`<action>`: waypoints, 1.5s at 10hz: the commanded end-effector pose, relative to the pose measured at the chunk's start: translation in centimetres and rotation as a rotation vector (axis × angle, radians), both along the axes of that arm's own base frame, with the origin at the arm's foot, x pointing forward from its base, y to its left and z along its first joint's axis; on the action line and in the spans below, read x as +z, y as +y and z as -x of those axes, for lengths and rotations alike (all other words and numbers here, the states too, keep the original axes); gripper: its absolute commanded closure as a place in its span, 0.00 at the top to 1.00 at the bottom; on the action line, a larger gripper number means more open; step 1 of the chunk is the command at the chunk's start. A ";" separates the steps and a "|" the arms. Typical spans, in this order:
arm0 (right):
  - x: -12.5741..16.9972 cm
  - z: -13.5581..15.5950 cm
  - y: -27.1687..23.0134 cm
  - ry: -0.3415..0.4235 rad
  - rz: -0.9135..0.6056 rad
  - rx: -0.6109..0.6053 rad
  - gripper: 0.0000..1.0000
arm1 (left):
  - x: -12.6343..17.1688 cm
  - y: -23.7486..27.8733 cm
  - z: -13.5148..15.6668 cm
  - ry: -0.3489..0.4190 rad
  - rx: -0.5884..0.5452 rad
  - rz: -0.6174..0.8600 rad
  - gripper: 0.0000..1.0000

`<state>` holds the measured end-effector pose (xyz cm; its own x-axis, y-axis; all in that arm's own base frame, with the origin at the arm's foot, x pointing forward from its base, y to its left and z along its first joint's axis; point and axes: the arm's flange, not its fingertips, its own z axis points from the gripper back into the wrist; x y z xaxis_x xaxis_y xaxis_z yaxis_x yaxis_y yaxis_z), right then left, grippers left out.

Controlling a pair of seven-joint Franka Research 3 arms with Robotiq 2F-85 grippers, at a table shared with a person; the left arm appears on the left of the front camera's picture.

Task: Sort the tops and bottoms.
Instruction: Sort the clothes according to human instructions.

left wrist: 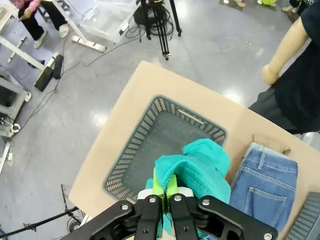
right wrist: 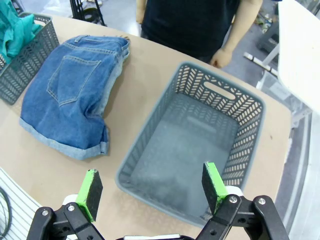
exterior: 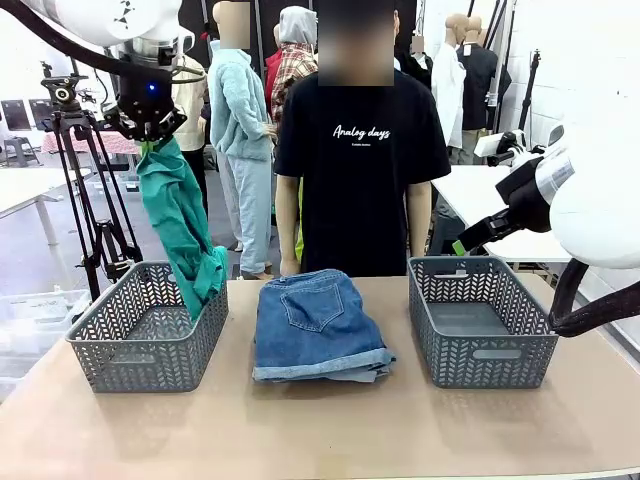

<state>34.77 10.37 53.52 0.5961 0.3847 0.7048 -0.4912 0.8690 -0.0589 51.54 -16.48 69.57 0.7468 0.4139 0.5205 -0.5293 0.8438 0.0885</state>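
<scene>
White rounded arms (exterior: 600, 210), black jaws, green pads (right wrist: 91, 187), silver screws (right wrist: 229, 199)

Teal top (exterior: 180, 220), blue shorts (exterior: 315, 320), possibly tan garment (left wrist: 272, 143).

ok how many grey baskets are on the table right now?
2. The left basket sits under the teal top, which hangs from the left pincer. The right basket stands on the other side of the denim shorts. None looks hidden.
</scene>
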 end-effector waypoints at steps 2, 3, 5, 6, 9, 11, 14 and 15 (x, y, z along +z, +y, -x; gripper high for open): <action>-0.1 -0.1 -0.1 0.001 -0.007 0.007 1.00 | -2.5 2.2 0.5 0.023 0.094 -0.028 0.00; -0.1 -0.1 -0.1 0.001 -0.007 0.007 1.00 | -3.7 2.2 0.5 0.061 0.089 -0.020 0.00; -0.1 -0.1 -0.1 0.001 -0.007 0.007 1.00 | -7.3 1.0 1.6 0.106 0.032 0.051 0.00; -0.1 -0.1 -0.1 0.001 -0.007 0.007 1.00 | -9.9 1.3 1.8 0.121 0.022 0.071 0.00; -0.1 -0.1 -0.1 0.001 -0.007 0.007 1.00 | -17.3 4.9 0.9 0.204 0.127 0.106 0.00; -0.1 -0.1 -0.1 0.001 -0.007 0.007 1.00 | -21.0 6.0 0.4 0.268 0.108 0.178 0.00; -0.1 -0.1 -0.1 0.001 -0.007 0.007 1.00 | -23.5 5.3 1.2 0.303 0.089 0.189 0.00; -0.1 -0.1 -0.1 0.001 -0.007 0.007 1.00 | -23.9 5.5 1.1 0.279 0.097 0.167 0.11</action>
